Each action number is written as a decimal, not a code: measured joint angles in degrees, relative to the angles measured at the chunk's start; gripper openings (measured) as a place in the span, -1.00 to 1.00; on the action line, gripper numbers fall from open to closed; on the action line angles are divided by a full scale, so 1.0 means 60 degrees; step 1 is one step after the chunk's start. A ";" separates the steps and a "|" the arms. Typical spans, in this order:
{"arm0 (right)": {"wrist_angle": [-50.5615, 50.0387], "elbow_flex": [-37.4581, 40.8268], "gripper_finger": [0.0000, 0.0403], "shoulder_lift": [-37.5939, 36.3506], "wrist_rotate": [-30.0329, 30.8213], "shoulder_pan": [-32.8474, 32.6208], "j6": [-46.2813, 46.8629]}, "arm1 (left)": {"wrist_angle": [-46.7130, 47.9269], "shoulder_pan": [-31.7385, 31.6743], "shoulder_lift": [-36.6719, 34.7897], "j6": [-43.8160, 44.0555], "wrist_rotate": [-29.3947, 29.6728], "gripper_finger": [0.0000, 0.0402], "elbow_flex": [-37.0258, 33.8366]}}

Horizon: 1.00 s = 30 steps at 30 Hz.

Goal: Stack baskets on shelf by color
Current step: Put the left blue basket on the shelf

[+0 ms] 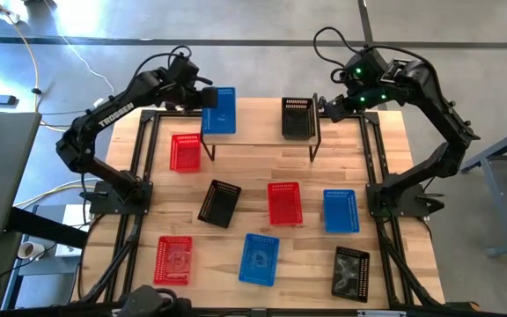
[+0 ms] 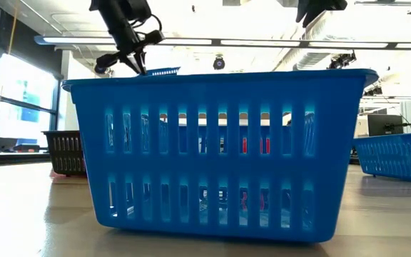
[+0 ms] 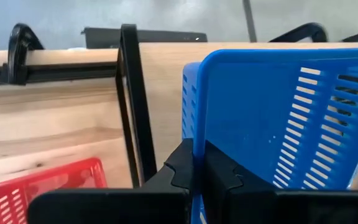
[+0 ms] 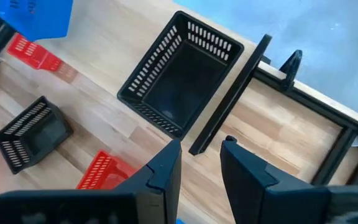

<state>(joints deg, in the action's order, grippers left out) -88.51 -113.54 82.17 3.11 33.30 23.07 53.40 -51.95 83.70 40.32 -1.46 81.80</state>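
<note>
Fingers (image 3: 191,171) of the left gripper (image 1: 202,95) pinch the rim of a blue basket (image 1: 219,110), held at the shelf's (image 1: 258,123) left end, over its left legs. Just beside it, lower left, a red basket (image 1: 185,151) lies on the table (image 1: 385,132); the strip between that basket and the left table edge holds black frame rails.

At the shelf's right end the right gripper (image 1: 331,106) hovers with its fingers (image 4: 160,171) spread, holding nothing, just right of a black basket (image 1: 297,117) that sits on the shelf. The shelf's middle between the two baskets is open plank.

In front of the shelf lie a second black basket (image 1: 219,202), a red one (image 1: 283,202) and a blue one (image 1: 341,210), set apart from each other. Near the front edge lie another red (image 1: 173,260), another blue (image 1: 259,259) and a third black basket (image 1: 351,273). Bare wood runs between the shelf's legs and the middle row.
</note>
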 joint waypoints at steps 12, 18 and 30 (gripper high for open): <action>-0.0076 0.0000 -0.51 0.0000 0.0047 0.0002 -0.0029 | -0.0002 0.0161 0.0523 0.0165 -0.0084 -0.95 0.0000; -0.0076 0.0000 -0.51 0.0000 0.0019 0.0002 -0.0029 | 0.0015 0.0169 0.0513 0.0178 -0.0055 -0.94 0.0000; -0.0076 0.0000 -0.51 0.0000 -0.0030 0.0000 -0.0131 | 0.0323 0.0168 0.0513 0.0182 0.0098 -0.77 -0.0004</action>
<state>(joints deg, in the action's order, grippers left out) -88.97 -113.54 82.17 2.93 33.30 22.28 55.34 -50.94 86.78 41.41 -0.87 81.78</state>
